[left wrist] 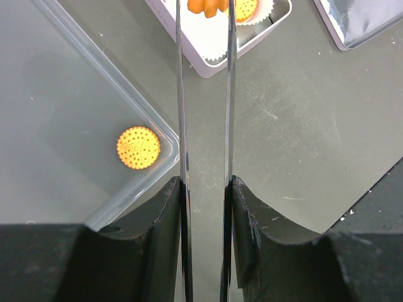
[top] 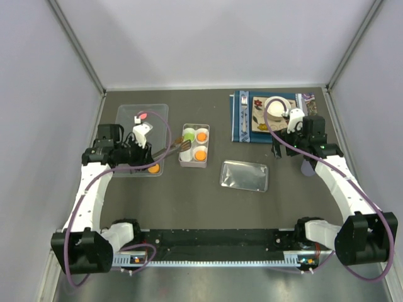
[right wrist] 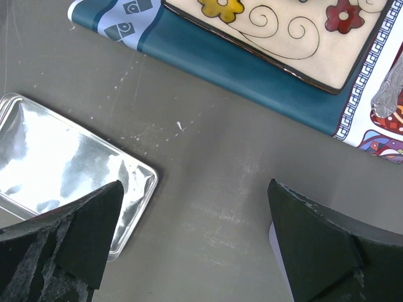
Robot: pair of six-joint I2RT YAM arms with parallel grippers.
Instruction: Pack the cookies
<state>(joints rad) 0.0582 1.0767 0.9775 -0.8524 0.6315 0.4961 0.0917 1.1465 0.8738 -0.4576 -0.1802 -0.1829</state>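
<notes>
My left gripper [top: 147, 153] [left wrist: 206, 184] is shut on a pair of metal tongs [top: 176, 146] [left wrist: 181, 113], whose blades reach over the near left part of the four-cup box [top: 194, 162] [left wrist: 164, 22]. An orange cookie [left wrist: 208, 5] shows between the blade tips at the frame's top edge. The box also holds a green cookie [top: 189, 133] and two orange cookies [top: 201, 134] [top: 199, 154]. A clear tray [top: 126, 113] [left wrist: 107, 82] holds a pink cookie [top: 141, 116] and an orange cookie [top: 153, 168] [left wrist: 138, 147]. My right gripper [top: 282, 151] [right wrist: 195, 185] is open and empty above bare table.
A shiny metal lid [top: 244, 175] [right wrist: 56, 163] [left wrist: 362, 25] lies right of the box. A blue placemat [top: 242, 119] [right wrist: 220, 63] with a patterned plate [top: 261, 119] [right wrist: 283, 38] and a fork [right wrist: 390, 88] lies at the back right. Grey walls enclose the table.
</notes>
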